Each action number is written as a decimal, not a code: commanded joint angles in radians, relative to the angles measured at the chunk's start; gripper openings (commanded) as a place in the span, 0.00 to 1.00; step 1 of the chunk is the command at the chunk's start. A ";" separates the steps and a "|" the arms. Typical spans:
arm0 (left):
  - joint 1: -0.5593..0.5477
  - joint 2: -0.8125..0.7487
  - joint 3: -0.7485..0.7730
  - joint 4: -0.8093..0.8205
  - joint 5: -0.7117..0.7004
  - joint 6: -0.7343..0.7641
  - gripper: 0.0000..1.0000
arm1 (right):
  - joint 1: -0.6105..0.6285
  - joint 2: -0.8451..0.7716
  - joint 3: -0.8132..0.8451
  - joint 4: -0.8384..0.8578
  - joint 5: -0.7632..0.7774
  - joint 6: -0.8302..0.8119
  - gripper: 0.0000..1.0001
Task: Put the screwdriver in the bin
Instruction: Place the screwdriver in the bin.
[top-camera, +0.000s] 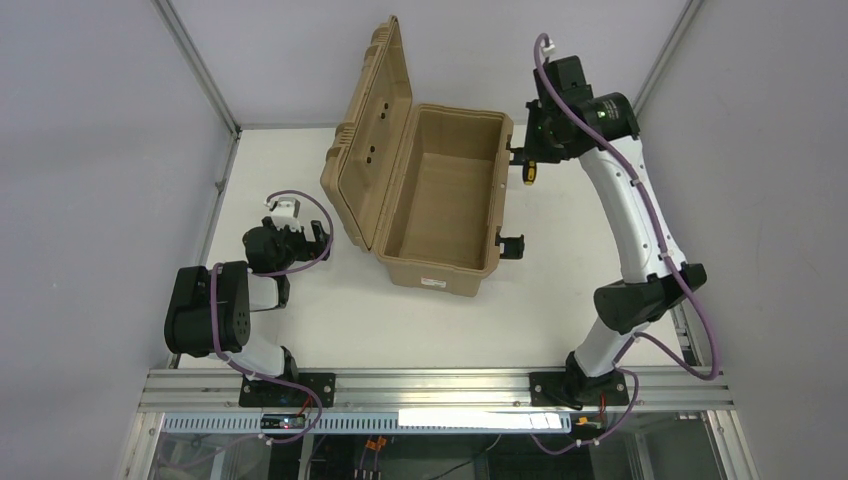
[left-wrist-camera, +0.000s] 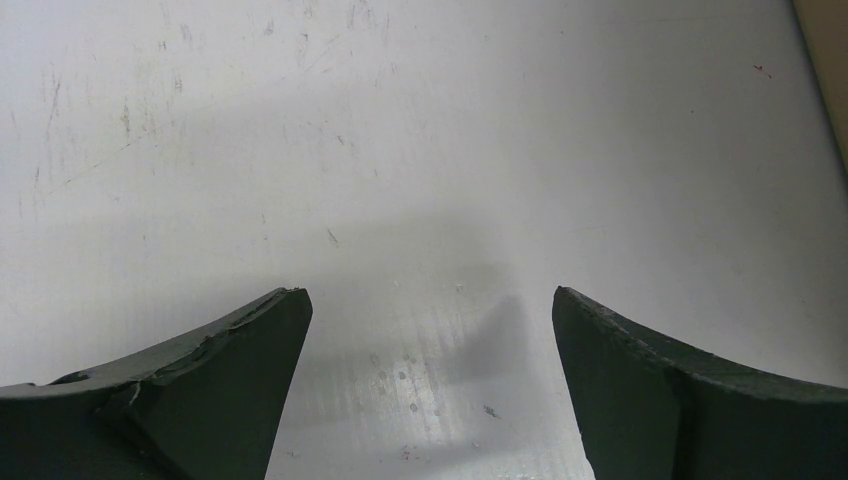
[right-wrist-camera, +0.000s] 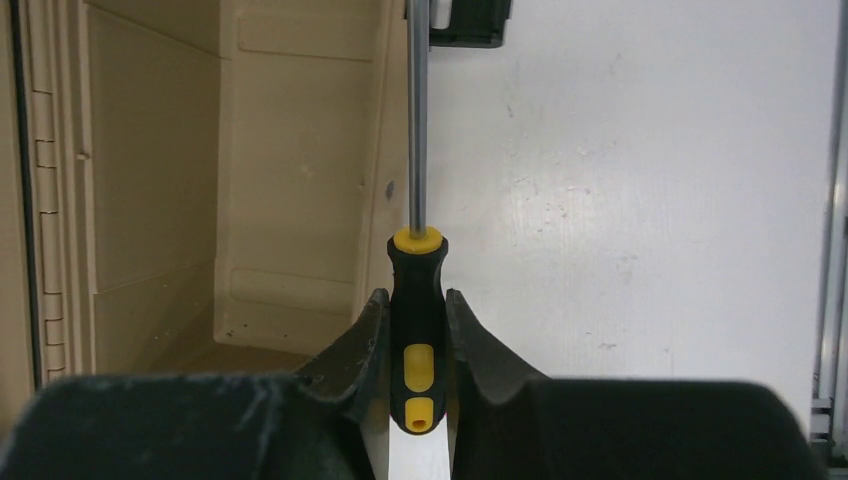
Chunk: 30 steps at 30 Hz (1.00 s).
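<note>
**Screwdriver gripped at the bin's right side, not yet inside**

Top view first. The bin (top-camera: 437, 274) sits mid-worktop, a little toward the far edge, with its lid (top-camera: 365, 150) swung up and leaning left. The right arm reaches out to the bin's far right corner. There the right tool (top-camera: 527, 160) hangs just outside the right wall, next to the far latch (top-camera: 517, 154). The screwdriver (top-camera: 530, 173) shows as a small black-and-yellow spot in its grip, beside the bin and not over the cavity. The left arm is folded up near the left edge of the worktop (top-camera: 320, 330), and the left tool (top-camera: 300, 232) sits left of the bin and apart from it.

Left wrist view. The left tool (left-wrist-camera: 430, 300) is spread wide with nothing between the fingers (left-wrist-camera: 240, 360). Below it lies scuffed white worktop (left-wrist-camera: 400, 150), and a tan sliver of bin (left-wrist-camera: 832, 60) shows at the top right.

Right wrist view. The right tool (right-wrist-camera: 417, 296) is clamped tight on the handle of the screwdriver (right-wrist-camera: 417, 270), one finger (right-wrist-camera: 365, 340) pressing each side. The shaft (right-wrist-camera: 418, 110) points straight away from the camera, running along the bin's right rim toward a black latch (right-wrist-camera: 470, 22). The bin's inner wall (right-wrist-camera: 280, 150) fills the left of the view, and bare worktop (right-wrist-camera: 650, 200) fills the right.
</note>
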 joint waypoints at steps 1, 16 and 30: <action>-0.009 -0.015 0.013 0.024 0.001 0.019 0.99 | 0.069 0.041 0.066 0.045 0.027 0.097 0.00; -0.009 -0.015 0.012 0.024 0.001 0.018 0.99 | 0.293 0.232 0.165 0.159 0.113 0.230 0.00; -0.009 -0.015 0.013 0.024 0.001 0.019 0.99 | 0.310 0.236 -0.137 0.376 0.116 0.263 0.00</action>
